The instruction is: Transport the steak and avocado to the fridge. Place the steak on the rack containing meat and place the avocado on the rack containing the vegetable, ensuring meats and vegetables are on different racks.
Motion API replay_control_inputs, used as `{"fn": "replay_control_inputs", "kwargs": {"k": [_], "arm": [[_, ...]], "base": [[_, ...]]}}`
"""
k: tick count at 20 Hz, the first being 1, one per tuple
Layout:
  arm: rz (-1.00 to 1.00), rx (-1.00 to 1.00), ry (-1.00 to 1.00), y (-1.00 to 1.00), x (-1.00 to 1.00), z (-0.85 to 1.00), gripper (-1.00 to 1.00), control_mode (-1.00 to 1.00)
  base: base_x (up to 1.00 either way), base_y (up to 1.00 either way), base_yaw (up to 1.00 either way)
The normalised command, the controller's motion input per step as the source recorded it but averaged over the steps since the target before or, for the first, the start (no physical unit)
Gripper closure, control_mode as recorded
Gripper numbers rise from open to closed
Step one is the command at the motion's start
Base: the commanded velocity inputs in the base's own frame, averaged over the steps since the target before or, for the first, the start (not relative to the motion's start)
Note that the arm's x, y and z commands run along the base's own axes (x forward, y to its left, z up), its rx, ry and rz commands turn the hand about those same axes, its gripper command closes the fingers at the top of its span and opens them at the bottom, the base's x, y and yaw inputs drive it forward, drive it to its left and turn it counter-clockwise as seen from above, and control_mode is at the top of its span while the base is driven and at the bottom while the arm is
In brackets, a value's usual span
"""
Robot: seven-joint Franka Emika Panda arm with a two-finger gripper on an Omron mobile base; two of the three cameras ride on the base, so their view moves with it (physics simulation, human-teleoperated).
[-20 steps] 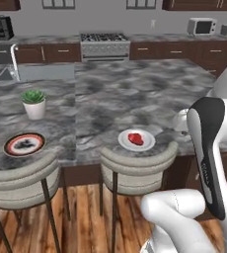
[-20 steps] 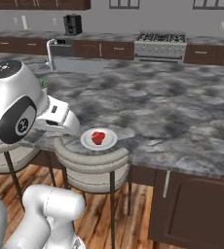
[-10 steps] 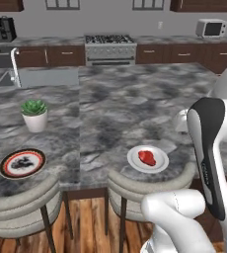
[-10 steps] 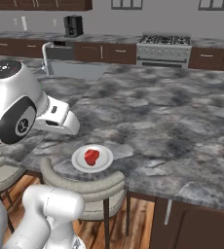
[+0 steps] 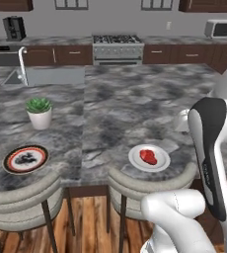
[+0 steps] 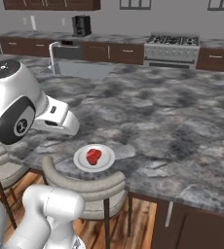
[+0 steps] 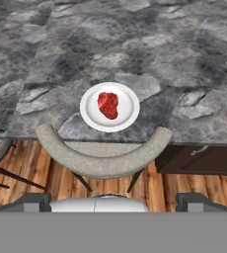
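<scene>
- The steak (image 5: 148, 156) lies on a white plate (image 5: 161, 163) near the front edge of the grey marble island counter (image 5: 130, 108), lower centre of the left base view; in the hand view the steak (image 7: 108, 105) sits just above centre on that plate (image 7: 128, 113).
- A curved grey stool back (image 7: 101, 158) stands just below the plate.
- The gripper (image 7: 113, 200) hangs well above the counter with its fingertips (image 7: 31, 200) spread wide at the bottom edge, holding nothing.
- At lower left of the left base view, a red-rimmed plate (image 5: 12, 154) carries a dark item, too blurred to identify.
- A potted plant (image 5: 39, 111) stands behind it.
- A steel stove (image 5: 117, 48) and a microwave (image 5: 219, 28) line the back wall.
</scene>
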Motion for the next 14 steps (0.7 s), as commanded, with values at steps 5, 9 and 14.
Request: {"fn": "replay_control_inputs", "kwargs": {"k": [5, 9, 14], "arm": [[0.03, 0.04, 0.05, 0.00, 0.38, -0.23, -1.00, -1.00], [0.02, 0.05, 0.10, 0.00, 0.76, -0.77, -1.00, -1.00], [0.00, 0.01, 0.08, 0.02, 0.77, -0.70, -1.00, -1.00]], "base": [[0.57, 0.00, 0.15], [0.00, 0.00, 0.00], [0.00, 0.00, 0.00]]}}
